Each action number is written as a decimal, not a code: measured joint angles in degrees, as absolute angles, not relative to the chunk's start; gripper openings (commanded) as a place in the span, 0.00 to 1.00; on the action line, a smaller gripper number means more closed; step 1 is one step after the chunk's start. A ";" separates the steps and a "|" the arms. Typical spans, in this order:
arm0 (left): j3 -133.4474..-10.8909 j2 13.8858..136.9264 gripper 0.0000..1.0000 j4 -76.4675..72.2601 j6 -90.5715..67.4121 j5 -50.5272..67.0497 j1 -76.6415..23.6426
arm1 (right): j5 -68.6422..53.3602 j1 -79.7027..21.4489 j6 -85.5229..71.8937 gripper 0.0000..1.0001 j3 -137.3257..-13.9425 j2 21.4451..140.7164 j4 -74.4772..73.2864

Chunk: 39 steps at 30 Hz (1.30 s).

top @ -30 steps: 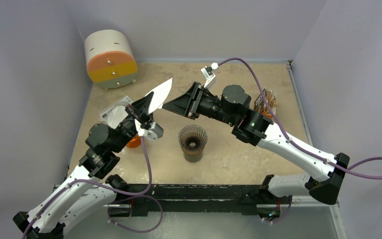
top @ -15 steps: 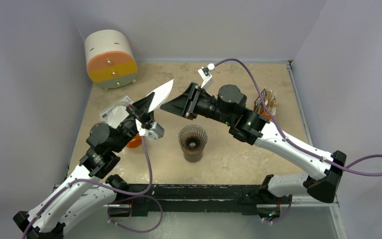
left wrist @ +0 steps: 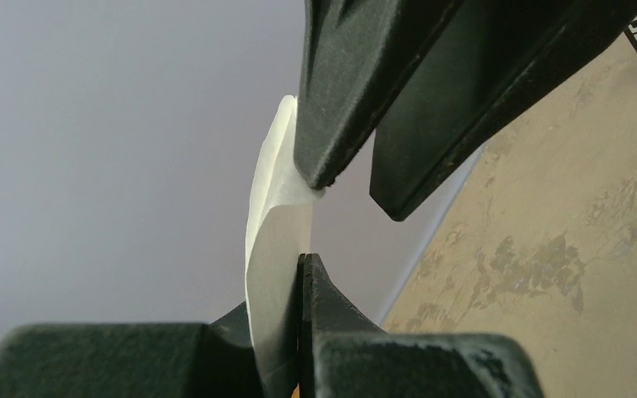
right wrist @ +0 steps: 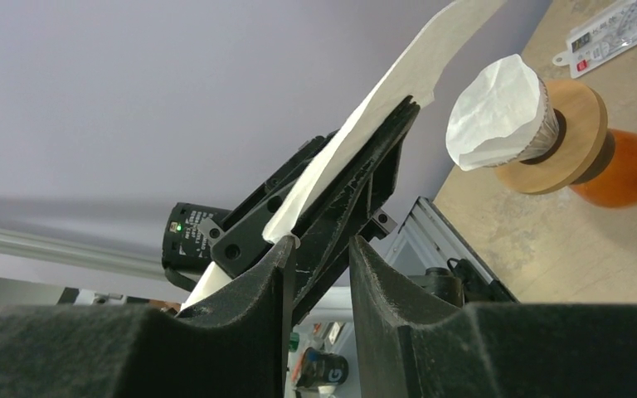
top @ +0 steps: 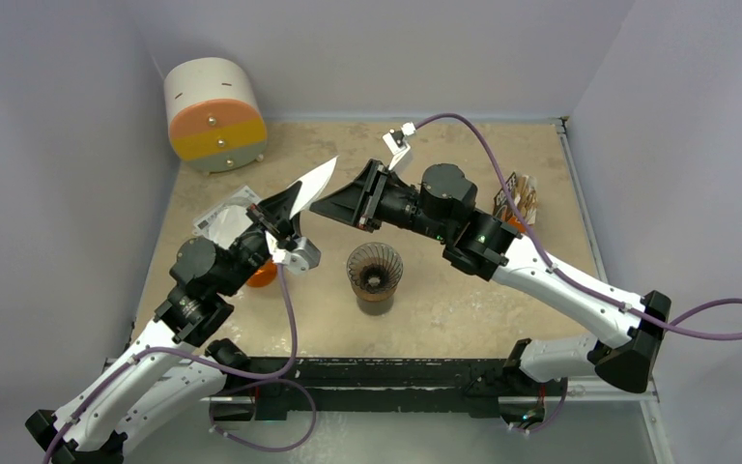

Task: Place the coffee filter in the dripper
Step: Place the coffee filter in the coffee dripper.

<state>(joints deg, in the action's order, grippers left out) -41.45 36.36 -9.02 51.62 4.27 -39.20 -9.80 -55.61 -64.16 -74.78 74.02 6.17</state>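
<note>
The left pincer point(top: 283, 215) stays clenched on the coffee filter point(top: 313, 181) held aloft, dripper point(top: 375, 269) low to its right; the left wrist view shows the released right pincer point(top: 321, 205), edged closer than before, with one fingertip point(left wrist: 323, 153) touching the filter's rim.

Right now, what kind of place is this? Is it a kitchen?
Probably a robot test booth: plain grey walls box in a small tabletop, a left arm and right arm are mounted at its near edge, and a coffee dripper stands on it.
</note>
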 measured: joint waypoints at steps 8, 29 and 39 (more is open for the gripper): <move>-41.45 36.29 0.00 -8.29 52.03 4.27 -39.20 | -9.78 -55.61 -64.16 0.34 -75.20 74.02 6.33; -41.45 35.35 0.00 -7.64 52.84 4.91 -39.20 | -9.52 -55.61 -64.51 0.34 -75.70 74.74 5.91; -41.45 35.40 0.00 -7.62 53.56 4.91 -39.20 | -9.63 -55.66 -64.47 0.34 -76.73 74.74 5.93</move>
<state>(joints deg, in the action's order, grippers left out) -41.45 35.40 -7.62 53.56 4.91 -39.20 -9.63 -55.66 -64.47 -76.73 74.74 5.93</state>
